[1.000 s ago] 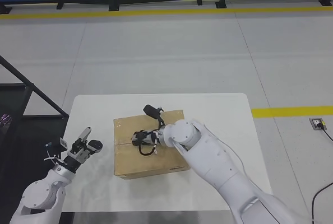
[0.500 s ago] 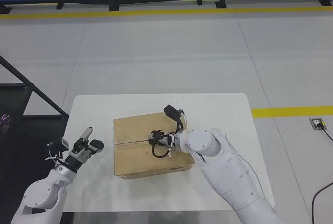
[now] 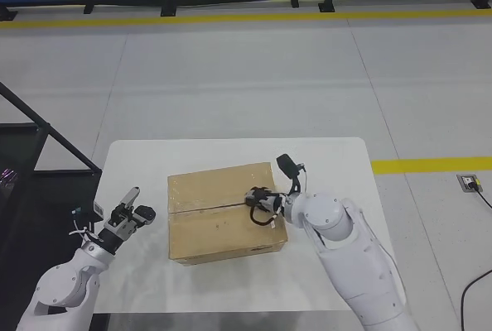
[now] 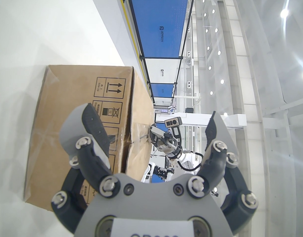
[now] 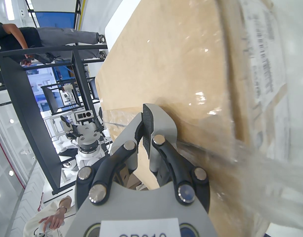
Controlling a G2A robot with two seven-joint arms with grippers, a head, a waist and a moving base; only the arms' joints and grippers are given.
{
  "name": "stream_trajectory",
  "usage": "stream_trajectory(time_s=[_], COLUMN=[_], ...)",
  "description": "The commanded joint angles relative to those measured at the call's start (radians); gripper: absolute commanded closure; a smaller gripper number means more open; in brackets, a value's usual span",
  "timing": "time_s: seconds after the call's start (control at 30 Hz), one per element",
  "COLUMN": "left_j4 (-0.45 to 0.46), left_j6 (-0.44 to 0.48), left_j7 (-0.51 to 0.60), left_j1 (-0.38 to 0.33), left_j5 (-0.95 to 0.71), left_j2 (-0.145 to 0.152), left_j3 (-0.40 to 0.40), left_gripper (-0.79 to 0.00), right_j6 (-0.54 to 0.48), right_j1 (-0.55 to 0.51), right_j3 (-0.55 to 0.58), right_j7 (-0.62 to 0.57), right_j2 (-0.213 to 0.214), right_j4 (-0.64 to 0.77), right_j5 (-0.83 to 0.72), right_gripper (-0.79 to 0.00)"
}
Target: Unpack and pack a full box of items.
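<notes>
Box [image 3: 217, 217] central on table [image 3: 337, 161], left jaws off its left side, right jaws over its right end.

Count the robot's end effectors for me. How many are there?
2. The left end effector is open beside the cardboard box, over the white table. The right end effector is shut at the box's taped top seam, near its other end. None seem hidden.

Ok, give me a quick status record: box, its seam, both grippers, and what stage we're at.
box: cardboard box, flaps closed, on the white table
seam: centre seam under clear tape; cannot tell if it is cut
right gripper: right gripper shut, tips at the seam on the box top, near that arm's end of the box
left gripper: left gripper open, holding nothing, above the table beside the opposite end, apart from the box
stage: box not yet opened
</notes>
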State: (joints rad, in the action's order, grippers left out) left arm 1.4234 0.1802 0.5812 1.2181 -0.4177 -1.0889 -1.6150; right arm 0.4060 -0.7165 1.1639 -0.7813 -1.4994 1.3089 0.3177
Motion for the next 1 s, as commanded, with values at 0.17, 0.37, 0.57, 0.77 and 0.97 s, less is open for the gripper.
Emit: stream_trajectory(time_s=[0.17,0.37,0.57,0.77,0.97], left_j4=[-0.004,-0.008,-0.010,-0.007,-0.003], left_j6=[0.004,0.005,0.006,0.008,0.008], left_j7=[0.000,0.000,0.000,-0.002,-0.004], left_j1=[0.001,0.001,0.002,0.006,0.007], left_j5=[-0.002,-0.004,-0.004,0.000,0.006], left_j2=[0.000,0.000,-0.001,-0.001,-0.001], left_j3=[-0.003,-0.001,0.001,0.002,0.005], left_gripper=[-0.785,-0.785,-0.785,-0.785,-0.785], right_j6=[0.019,0.023,0.049,0.001,-0.012], right_j1=[-0.044,-0.080,-0.103,-0.137,-0.173], right_j3=[0.054,0.109,0.158,0.179,0.201], right_j7=[0.026,0.069,0.149,0.155,0.168], right_j2=[0.015,0.027,0.031,0.038,0.048], right_j4=[0.049,0.066,0.052,0.082,0.120], right_j5=[-0.005,-0.030,-0.080,-0.112,-0.122], right_gripper=[0.000,0.000,0.000,0.000,0.000])
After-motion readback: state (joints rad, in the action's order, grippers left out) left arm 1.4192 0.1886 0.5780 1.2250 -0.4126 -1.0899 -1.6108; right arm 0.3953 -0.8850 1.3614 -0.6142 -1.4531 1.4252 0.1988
